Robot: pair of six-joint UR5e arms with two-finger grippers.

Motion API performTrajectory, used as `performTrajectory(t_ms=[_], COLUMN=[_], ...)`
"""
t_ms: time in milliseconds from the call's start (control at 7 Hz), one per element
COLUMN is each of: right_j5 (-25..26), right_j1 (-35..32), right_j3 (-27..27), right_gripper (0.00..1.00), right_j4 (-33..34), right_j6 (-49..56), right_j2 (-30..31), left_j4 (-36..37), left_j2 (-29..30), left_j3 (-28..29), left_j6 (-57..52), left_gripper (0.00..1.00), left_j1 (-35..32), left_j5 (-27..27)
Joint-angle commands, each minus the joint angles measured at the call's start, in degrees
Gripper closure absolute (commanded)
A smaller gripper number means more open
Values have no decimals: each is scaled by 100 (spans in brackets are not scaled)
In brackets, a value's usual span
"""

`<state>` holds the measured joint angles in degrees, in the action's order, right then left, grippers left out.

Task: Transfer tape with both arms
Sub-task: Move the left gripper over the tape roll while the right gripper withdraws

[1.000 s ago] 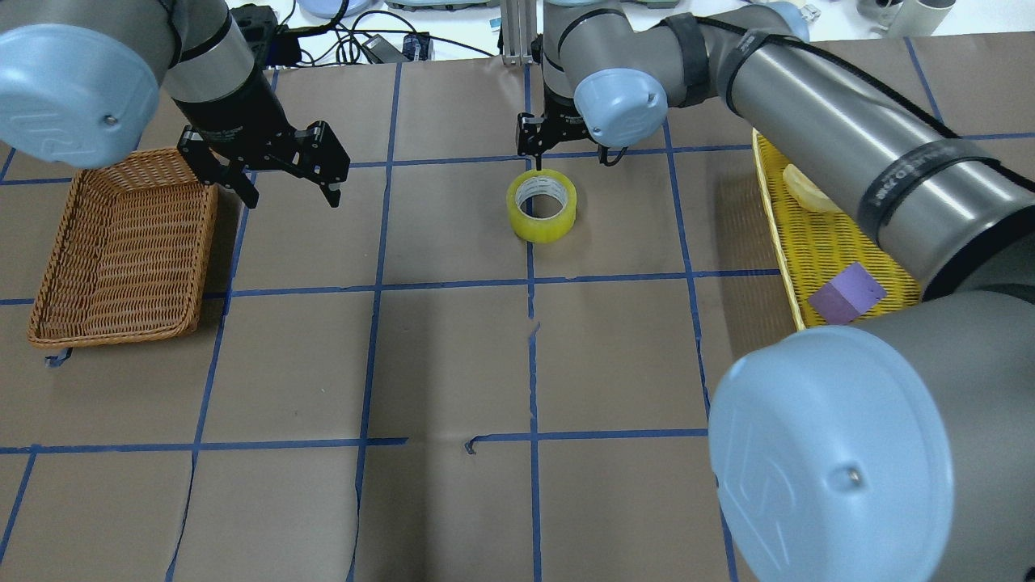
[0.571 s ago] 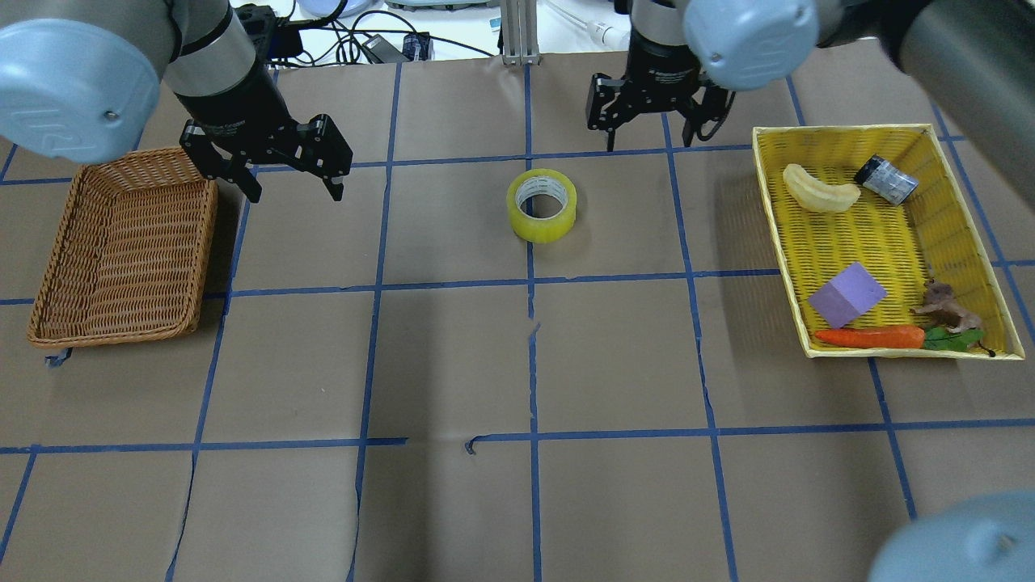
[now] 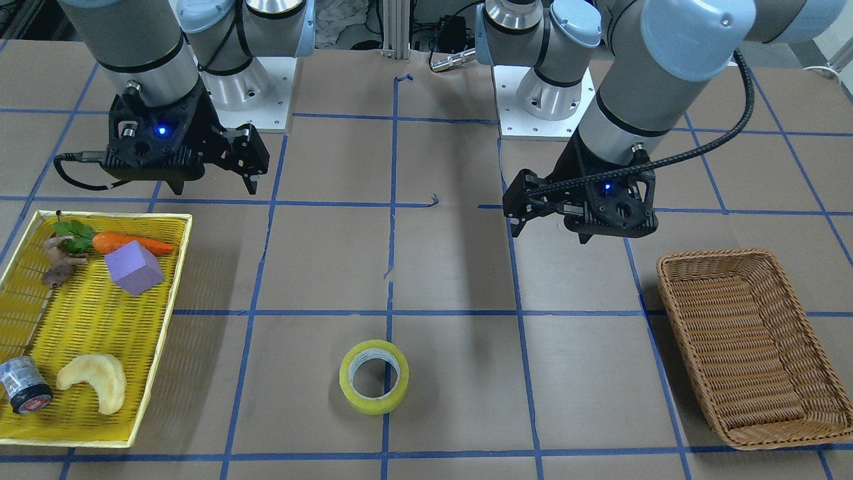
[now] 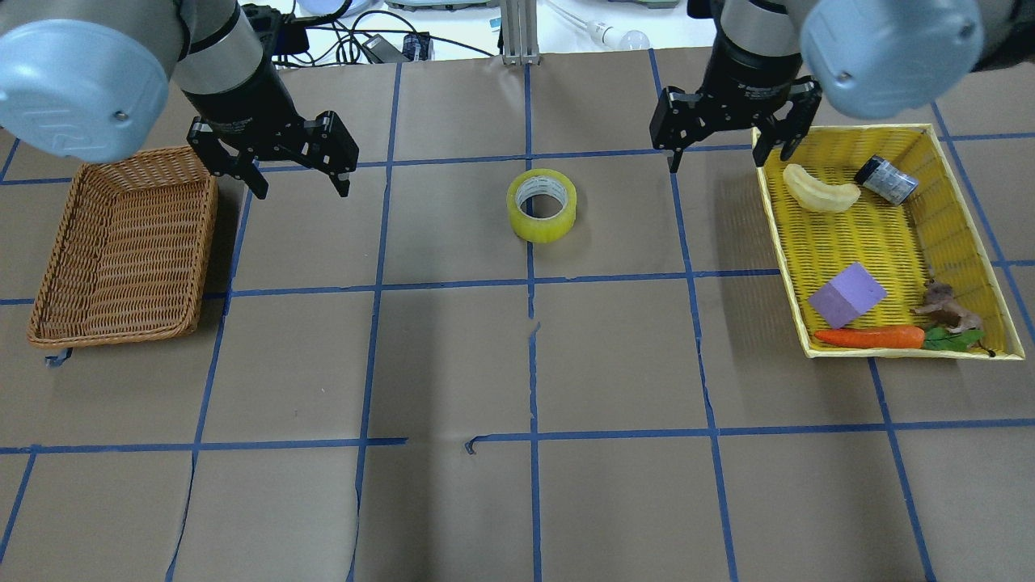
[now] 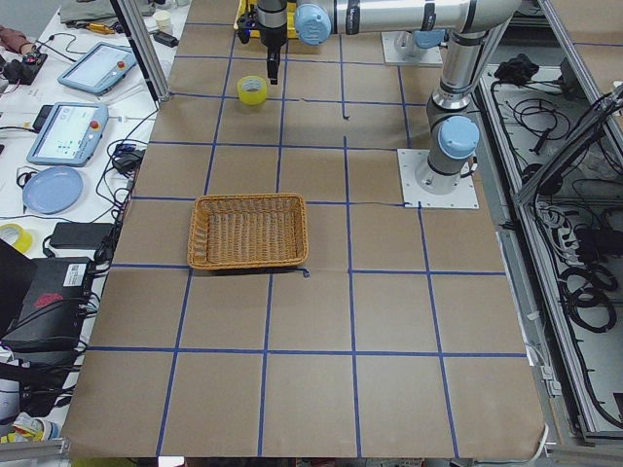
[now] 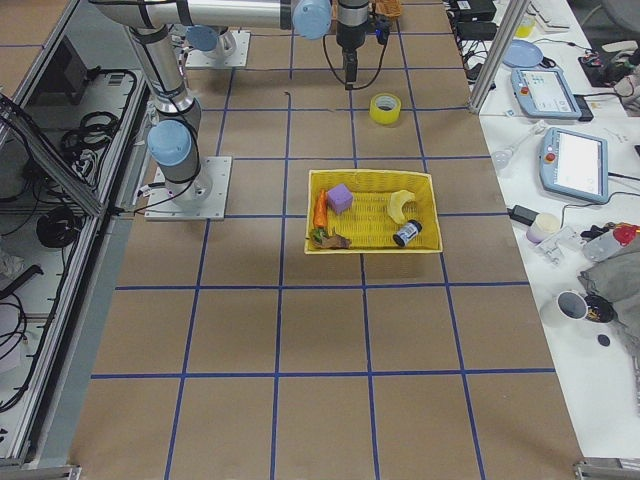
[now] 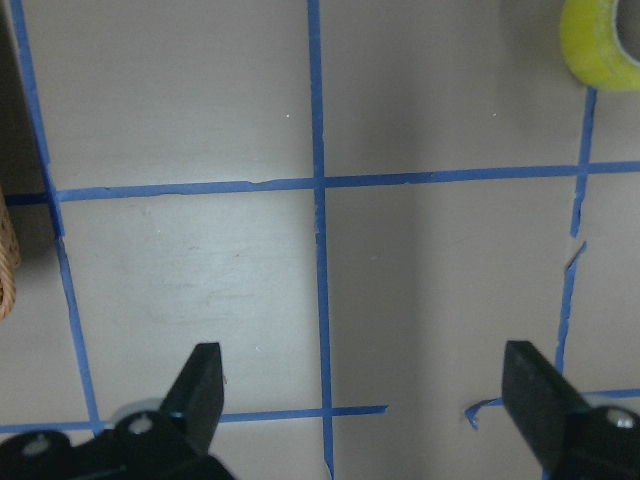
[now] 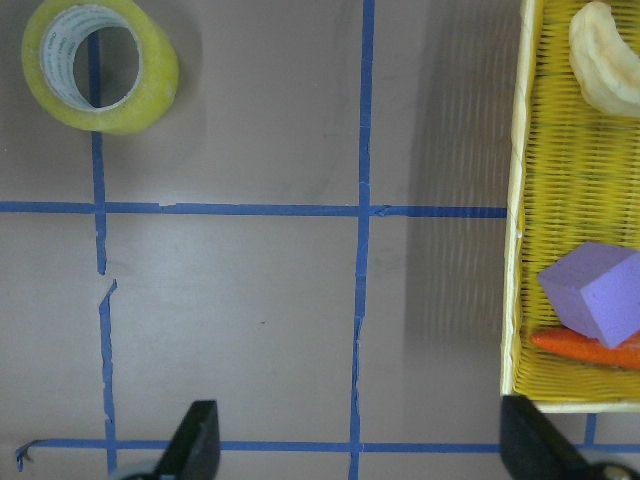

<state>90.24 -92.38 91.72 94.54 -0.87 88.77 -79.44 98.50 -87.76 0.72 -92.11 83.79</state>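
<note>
The brown-paper worktop (image 4: 453,356) is crossed by a grid of blue tape lines. The wide roll of translucent yellow-green tape (image 4: 540,229) has a pale whitish core. The woven yellow plastic tray (image 4: 897,250) holds a lilac foam cube (image 4: 847,295), an orange toy carrot (image 4: 869,337) with green leaves, a cream crescent-shaped toy (image 4: 818,191) and a small grey cylindrical can (image 3: 23,385) with a red-rimmed black end. The rectangular wicker basket (image 4: 121,250) is tan-brown. The black left claw (image 4: 302,192) and black right claw (image 4: 728,162) each show a blue light in the front-facing view.

a wicker basket (image 4: 121,250) lies well apart from a yellow tray (image 4: 897,242).

The tape (image 4: 542,229) looks glossy and translucent, the table cover (image 4: 453,356) matt brown paper (torn in places).
</note>
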Motion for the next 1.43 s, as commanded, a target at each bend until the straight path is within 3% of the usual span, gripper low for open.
performTrajectory(t_ms=[0,286,714,1143,1286], right_j5=[-6,3,3,-6,-6], right_j1=[10,10,10,36,36], right_j3=[-92,-137,-145,-172,-172], right_gripper=[0,0,0,0,0], right_j4=[12,12,3,3,3], right_j6=[26,35,8,-9,-9], right_j2=[53,35,35,27,27], left_j4=[908,1595,2975,3066,3066], left_j2=[483,1160,2162,2962,3148], left_j3=[-4,-4,57,820,840], left_j6=[488,499,500,499,482], left_gripper=[0,0,0,0,0], left_j1=[-586,-1008,-1063,-1063,-1063], left_j5=[-152,-170,-388,-389,-389])
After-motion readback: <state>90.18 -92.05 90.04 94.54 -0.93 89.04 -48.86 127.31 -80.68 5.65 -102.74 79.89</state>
